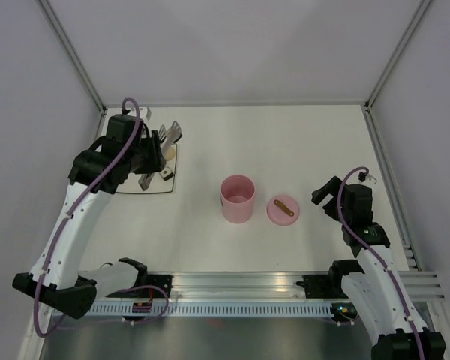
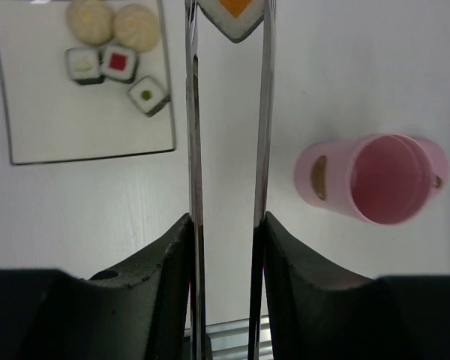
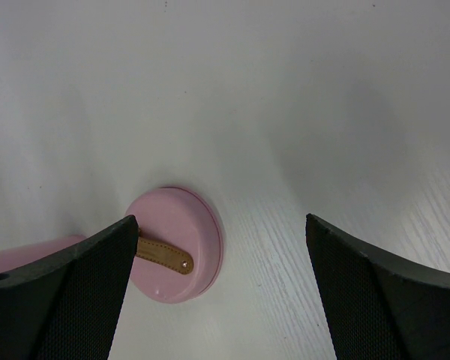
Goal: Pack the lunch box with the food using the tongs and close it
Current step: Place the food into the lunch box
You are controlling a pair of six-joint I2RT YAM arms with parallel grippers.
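Left wrist, two buns, three plated sushi

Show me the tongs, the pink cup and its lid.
tongs (image 2: pixel 193 150), left wrist view, left metal arm.
pink cup (image 1: pixel 238 214), top view, outer wall.
lid (image 3: pixel 186 222), right wrist view, pink top face.

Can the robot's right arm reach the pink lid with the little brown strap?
Probably yes. The right gripper hangs open close to the pink lid, and nothing lies between them.
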